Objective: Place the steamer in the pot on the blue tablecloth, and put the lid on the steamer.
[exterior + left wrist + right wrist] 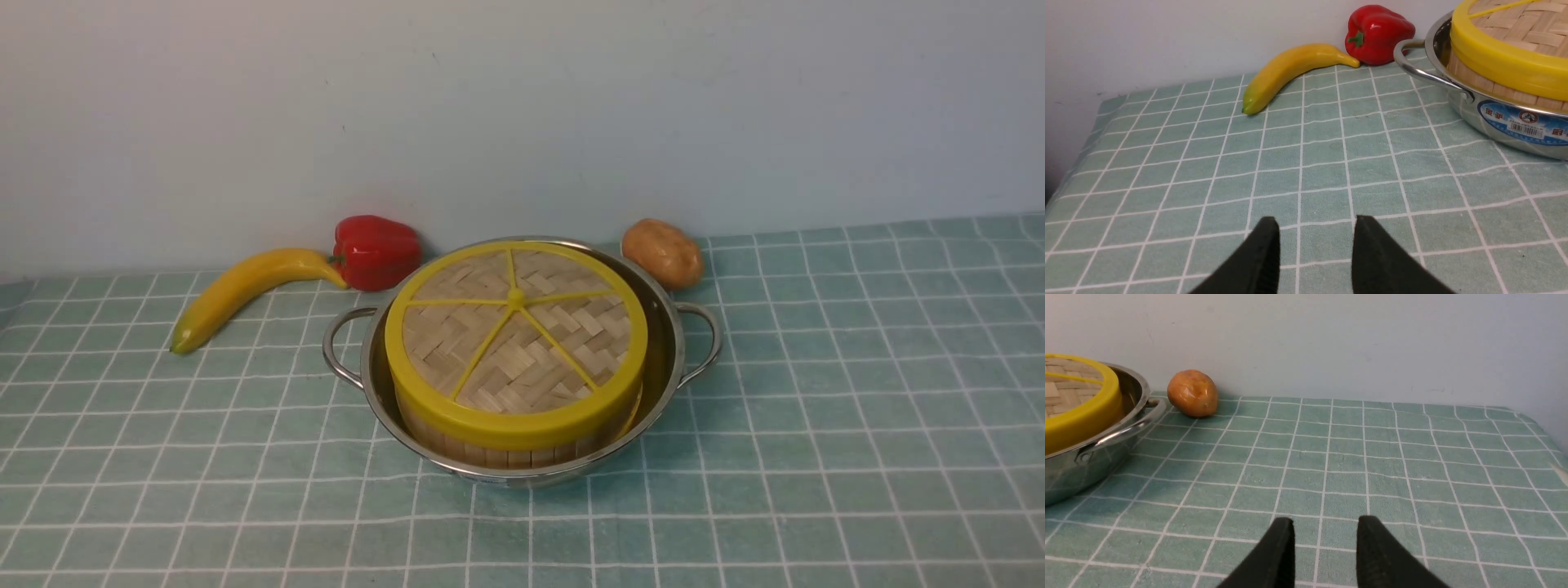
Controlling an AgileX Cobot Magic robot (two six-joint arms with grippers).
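The shiny pot (665,359) stands mid-table on the blue tablecloth (857,425). Inside it sits the bamboo steamer (506,452), and the woven yellow-rimmed lid (516,339) rests flat on top, hiding the steamer's contents. In the left wrist view the pot (1506,122), steamer wall (1478,79) and lid (1506,61) lie well off from my left gripper (1315,222), which is open over bare cloth. My right gripper (1326,520) is also open and empty, apart from the pot (1094,453) and lid (1081,412). Neither gripper shows in the front view.
A yellow banana (245,290) and a red bell pepper (375,251) lie behind the pot on its left, near the wall. A brown potato (663,253) sits behind its right handle. The cloth's left edge (1090,134) and right edge (1547,437) drop off nearby.
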